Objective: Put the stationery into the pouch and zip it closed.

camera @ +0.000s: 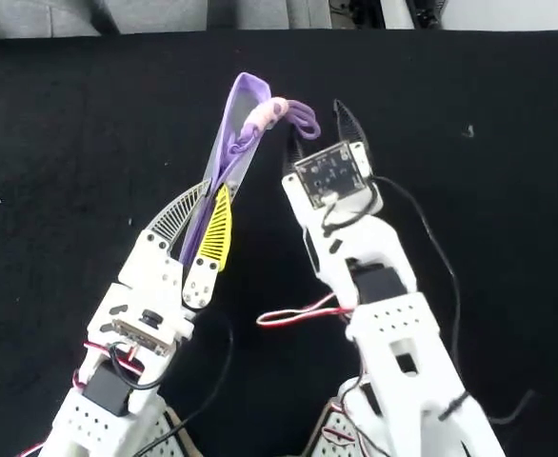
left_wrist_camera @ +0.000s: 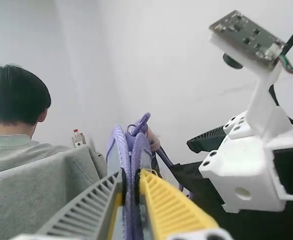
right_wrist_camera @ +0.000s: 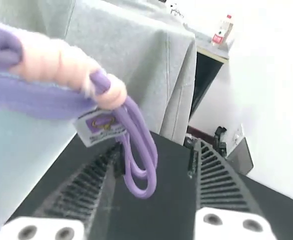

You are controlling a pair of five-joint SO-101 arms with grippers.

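One pouch aloft, two grippers

High view: the left gripper is clamped on the flat purple fabric pouch, lifted over the black desk. The right gripper is spread beside its purple cord loop.

Left wrist view: grey and yellow fingers pinch the pouch edge.

Right wrist view: the loop and pink fuzzy charm hang near the parted fingers.

The pouch looks light and floppy, and the loop seems the likeliest place to take hold.

The high view looks steeply down on the black surface from above both arms. Each wrist camera sits close behind its own claw, the left claw and the right claw, looking out along the fingers. All three views share the pouch at the claw tips.
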